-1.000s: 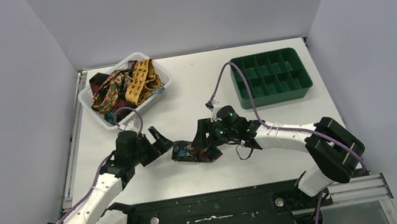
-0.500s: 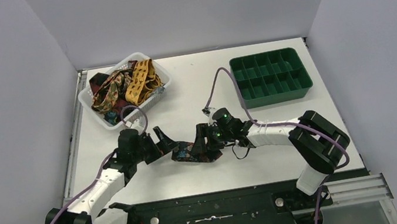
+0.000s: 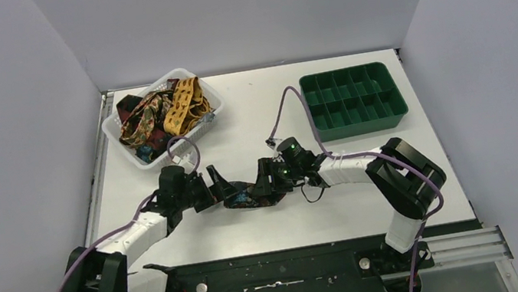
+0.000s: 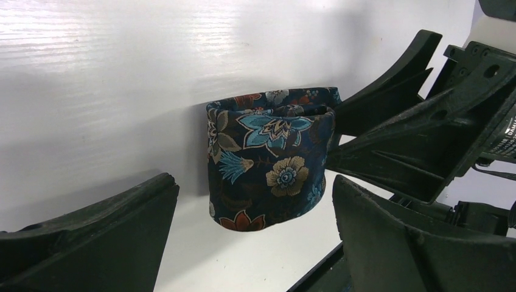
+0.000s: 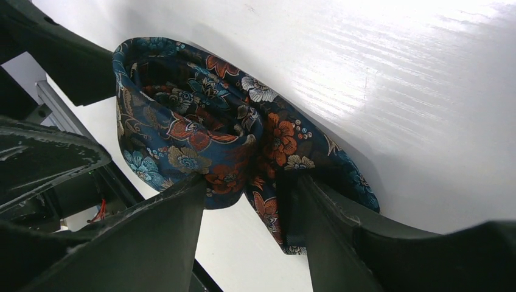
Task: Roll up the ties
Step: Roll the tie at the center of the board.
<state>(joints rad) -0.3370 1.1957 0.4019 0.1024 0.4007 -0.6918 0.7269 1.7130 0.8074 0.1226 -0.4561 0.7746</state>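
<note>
Floral tie (image 3: pixel 250 197) sits mid-bench (image 3: pixel 249 101), rolled into a squat bundle, long axis running L–R btwn the two hands. R hand (image 3: pixel 266 186) narrow, pinching tie layers at the R end. L hand (image 3: pixel 222 188) wide, fingers flanking the L end, no contact I can see. R hand crowds the tie's far side in L wrist view. Basket (image 3: pixel 183 73) of other ties (image 3: pixel 158 114) back-left, green tray (image 3: pixel 358 129) back-right, both well apart from it

White lettering (image 4: pixel 509 131) showing on black housing (image 4: pixel 481 103), right of floral tie (image 4: pixel 268 164); running off frame edge, letters cropping and blurring, not reading as words. No other text showing legibly.
</note>
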